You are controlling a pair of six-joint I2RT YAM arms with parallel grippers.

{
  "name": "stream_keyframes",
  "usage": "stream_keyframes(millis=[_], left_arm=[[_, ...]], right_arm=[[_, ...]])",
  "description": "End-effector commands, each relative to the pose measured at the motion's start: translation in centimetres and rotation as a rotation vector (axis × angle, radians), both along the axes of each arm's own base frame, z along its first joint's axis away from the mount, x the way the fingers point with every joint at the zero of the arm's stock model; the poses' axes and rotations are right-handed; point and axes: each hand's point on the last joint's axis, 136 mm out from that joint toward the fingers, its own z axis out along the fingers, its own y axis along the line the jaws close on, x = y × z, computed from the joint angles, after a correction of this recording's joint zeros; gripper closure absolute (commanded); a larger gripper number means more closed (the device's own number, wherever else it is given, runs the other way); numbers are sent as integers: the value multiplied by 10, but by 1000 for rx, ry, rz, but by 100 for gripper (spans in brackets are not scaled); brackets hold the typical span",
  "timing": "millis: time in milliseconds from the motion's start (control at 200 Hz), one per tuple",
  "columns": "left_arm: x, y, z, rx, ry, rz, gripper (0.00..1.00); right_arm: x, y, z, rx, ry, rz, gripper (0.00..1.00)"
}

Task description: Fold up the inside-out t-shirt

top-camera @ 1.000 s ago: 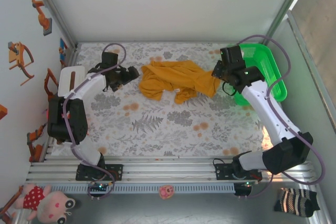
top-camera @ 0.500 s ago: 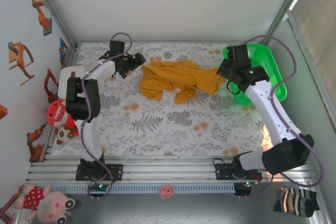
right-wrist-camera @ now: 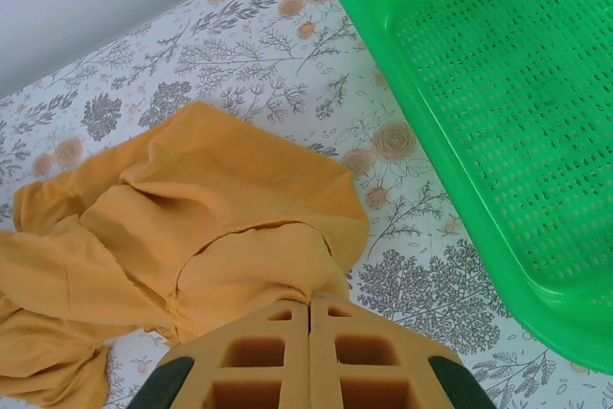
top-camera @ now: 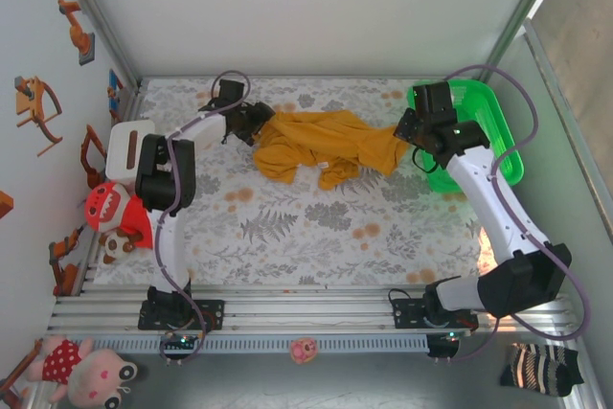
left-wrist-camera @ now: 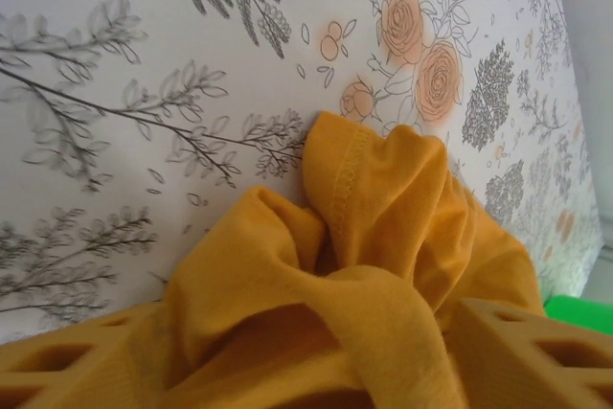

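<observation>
The inside-out t-shirt [top-camera: 321, 146] lies crumpled in a loose band across the far half of the desk [top-camera: 306, 227], strung between both arms, probably so it can be drawn out flat. The right pincer [top-camera: 400, 136] is closed at its right end, seemingly pinching a thin fold, while the left pincer [top-camera: 254, 124] straddles a bunched hem at the left end; I cannot tell whether it grips. The green basket [top-camera: 508, 155] crowds the right pincer and the back wall is near, so open room lies toward the near edge.
</observation>
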Motion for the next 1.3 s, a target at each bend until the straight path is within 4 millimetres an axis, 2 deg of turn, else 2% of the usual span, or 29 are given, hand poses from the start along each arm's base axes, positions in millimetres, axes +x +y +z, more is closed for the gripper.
stream_keyframes(millis=[0, 75, 95, 150, 205, 355, 446, 501, 591, 646, 696, 746, 781, 866, 871, 876, 911, 916, 921, 956, 981, 1011, 1071, 1082, 1122, 1167, 1197, 1242, 1297], left_arm=[[12, -9, 3, -44, -15, 10, 53], [19, -8, 11, -46, -33, 9, 93], [21, -5, 15, -44, -40, 10, 100], [30, 4, 37, -30, -79, 12, 100], [42, 18, 75, -14, -148, 19, 100], [63, 57, 214, 26, -396, 17, 100], [62, 74, 294, -7, -537, 21, 100], [56, 80, 336, -26, -620, 17, 100], [42, 85, 383, -51, -720, 9, 100], [33, 88, 400, -64, -752, 9, 100], [25, 86, 405, -70, -760, -6, 100], [18, 83, 406, -75, -757, -27, 100], [12, 79, 399, -81, -734, -48, 100], [-8, 63, 373, -81, -670, -121, 98], [-9, 62, 370, -79, -666, -126, 98], [-10, 61, 368, -79, -661, -130, 98], [-20, 52, 345, -57, -629, -165, 97], [-23, 52, 345, -57, -628, -166, 97], [-22, 49, 338, -51, -618, -175, 97], [-38, 43, 318, -30, -597, -201, 96], [-47, 40, 295, -12, -566, -211, 95], [-63, 40, 276, 9, -543, -208, 95], [-94, 39, 222, 36, -473, -202, 91], [-99, 38, 218, 38, -474, -203, 90], [-122, 41, 174, 67, -402, -201, 81], [-146, 48, 134, 92, -323, -193, 67], [-160, 53, 111, 104, -280, -190, 53], [-177, 66, 85, 148, -214, -167, 38], [-194, 85, 66, 223, -154, -134, 27]], right_arm=[[2, -4, 5, -2, -20, -1, 100], [5, -6, 10, 12, -33, -8, 100], [6, -8, 13, 21, -40, -11, 100], [13, -9, 21, 68, -65, -10, 100], [24, -8, 35, 130, -104, 4, 100], [58, -3, 94, 271, -233, 69, 100], [73, 0, 138, 323, -324, 104, 100], [79, 1, 164, 353, -379, 119, 100], [84, -2, 197, 395, -451, 127, 100], [85, -6, 210, 411, -484, 125, 100], [84, -9, 216, 416, -500, 121, 100], [82, -10, 213, 416, -496, 118, 100], [80, -10, 205, 416, -477, 114, 100], [75, -10, 166, 425, -400, 101, 100], [72, -9, 172, 426, -413, 105, 100], [73, -9, 161, 427, -391, 101, 100], [69, -9, 139, 432, -351, 91, 100], [66, -9, 143, 433, -362, 94, 100], [66, -9, 133, 433, -342, 89, 100], [58, -10, 109, 434, -299, 77, 100], [52, -10, 90, 434, -264, 66, 100], [45, -11, 64, 433, -215, 53, 100], [26, -12, 17, 431, -123, 32, 100], [22, -11, 8, 430, -104, 31, 100], [8, -12, -24, 424, -36, 20, 100], [-9, -13, -56, 404, 40, 9, 100], [-19, -15, -75, 392, 83, 3, 100], [-32, -17, -94, 372, 130, 1, 100], [-45, -20, -110, 340, 174, -1, 100]])
